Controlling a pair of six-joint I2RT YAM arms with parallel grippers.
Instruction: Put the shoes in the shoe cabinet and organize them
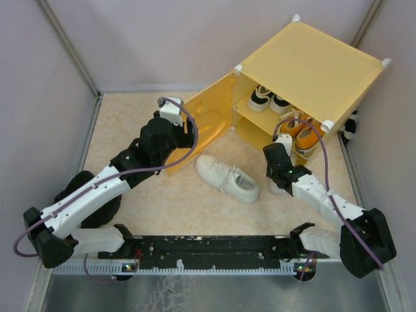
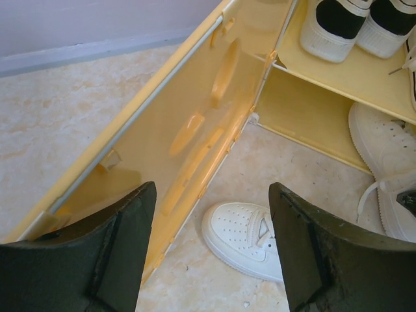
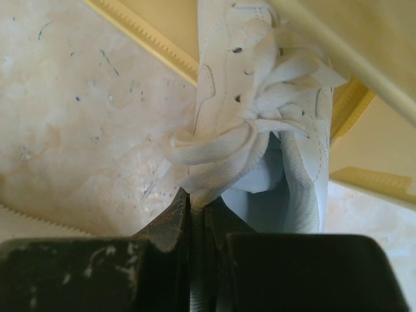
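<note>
The yellow shoe cabinet (image 1: 312, 65) stands at the back right, its door (image 1: 208, 120) swung open to the left. Black-and-white shoes (image 1: 270, 99) sit on its upper shelf and orange shoes (image 1: 300, 133) beside them. One off-white shoe (image 1: 227, 177) lies on the floor in front; its toe shows between my left fingers (image 2: 240, 237). My left gripper (image 1: 185, 133) is open and empty beside the door (image 2: 182, 130). My right gripper (image 3: 205, 201) is shut on the collar of the other off-white shoe (image 3: 260, 110), whose toe points into the lower compartment.
Grey walls close in the left, back and right sides. The tan floor (image 1: 130, 130) spreads left of the door. A black rail (image 1: 208, 247) with the arm bases runs along the near edge. A black-and-white object (image 1: 351, 127) lies right of the cabinet.
</note>
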